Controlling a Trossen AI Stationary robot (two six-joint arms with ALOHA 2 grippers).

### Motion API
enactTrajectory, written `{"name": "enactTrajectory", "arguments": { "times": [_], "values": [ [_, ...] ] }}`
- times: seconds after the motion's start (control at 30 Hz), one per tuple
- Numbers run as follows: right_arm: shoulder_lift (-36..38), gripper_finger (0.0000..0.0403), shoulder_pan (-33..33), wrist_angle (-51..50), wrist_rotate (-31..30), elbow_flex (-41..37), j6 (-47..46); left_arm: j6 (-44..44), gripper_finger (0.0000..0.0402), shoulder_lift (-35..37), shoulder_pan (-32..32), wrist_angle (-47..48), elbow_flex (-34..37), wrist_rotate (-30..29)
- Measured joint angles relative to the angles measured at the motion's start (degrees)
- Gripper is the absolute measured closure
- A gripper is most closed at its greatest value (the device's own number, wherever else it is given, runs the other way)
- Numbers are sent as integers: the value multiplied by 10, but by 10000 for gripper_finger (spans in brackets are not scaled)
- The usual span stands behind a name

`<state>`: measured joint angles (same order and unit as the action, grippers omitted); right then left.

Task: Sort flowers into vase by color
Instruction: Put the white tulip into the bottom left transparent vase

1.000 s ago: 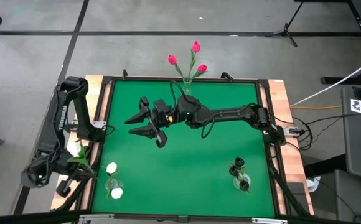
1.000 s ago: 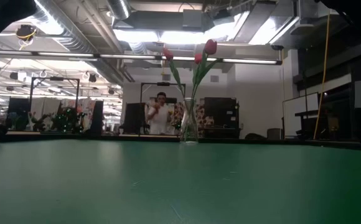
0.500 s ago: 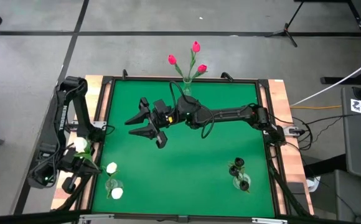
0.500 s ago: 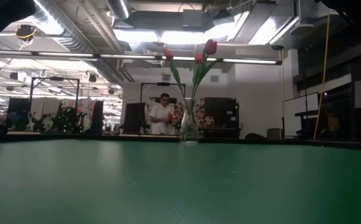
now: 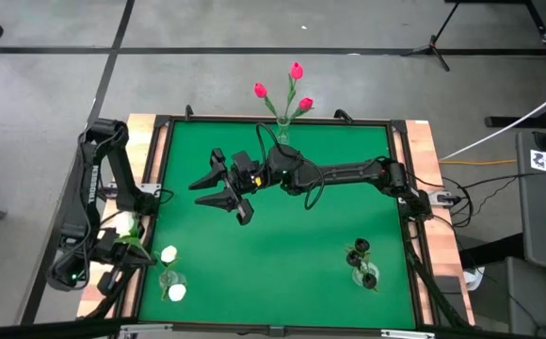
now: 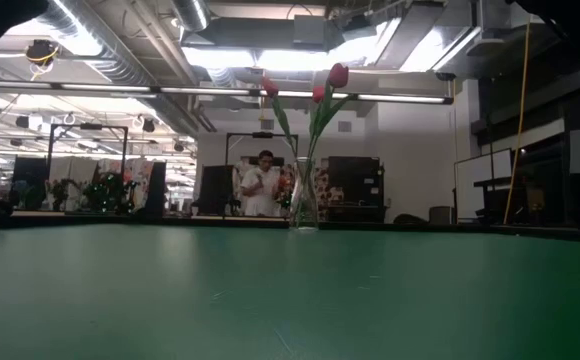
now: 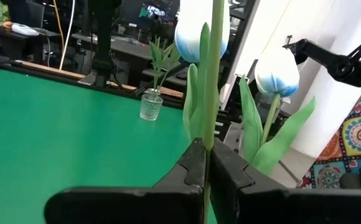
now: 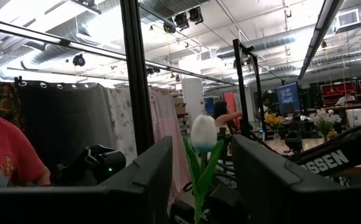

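Observation:
My left gripper [image 5: 122,243] hovers over the table's left rim near the near corner, shut on a white tulip [image 5: 122,222]. Just to its right, two white tulips [image 5: 168,254] stand with their stems in a small glass vase [image 5: 171,280]. Three pink-red tulips [image 5: 296,71] stand in a tall glass vase [image 6: 304,195] at the far edge. Three black tulips [image 5: 361,247] stand in a small glass [image 5: 359,268] near the right side. My right gripper [image 5: 221,188] hangs open over the table's middle, holding nothing. My left gripper [image 7: 206,162] pinches the white tulip's thin green stem [image 7: 210,134] between its two fingers, below the leaves. The fingers lie across the stem. The tulip stands upright in the hold, its head [image 7: 193,37] above the fingers, lifted clear of the table.
Wooden rails and a dark frame [image 5: 155,179] edge the green mat. My right arm [image 5: 348,172] stretches from the right edge across the far half. A person [image 6: 262,185] stands in the room beyond the table. Bare mat [image 5: 273,264] lies between the white and black vases.
My left gripper has carried the white tulip a little toward the table's right, closer to the vase with the white tulips, staying shut on the stem. The right arm has kept still.

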<state>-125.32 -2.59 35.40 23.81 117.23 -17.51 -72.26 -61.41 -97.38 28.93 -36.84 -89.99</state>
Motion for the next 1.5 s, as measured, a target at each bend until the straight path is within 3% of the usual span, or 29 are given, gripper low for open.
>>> {"name": "enactTrajectory", "arguments": {
  "times": [0.5, 0.77, 1.2, 1.5],
  "values": [
    [0, 237, 0, 0, -1, 0, 0, -37, 396, -14, 4, 21, 2, 0],
    [0, 237, 0, 0, -1, 0, 0, -114, 396, -32, 4, 20, 32, 0],
    [0, 237, 0, 0, -2, 0, 0, -123, 393, -36, 4, 19, 37, 17],
    [0, 237, 0, 0, -2, 0, 0, -176, 394, -75, 4, 17, 37, 20]
  ]
}}
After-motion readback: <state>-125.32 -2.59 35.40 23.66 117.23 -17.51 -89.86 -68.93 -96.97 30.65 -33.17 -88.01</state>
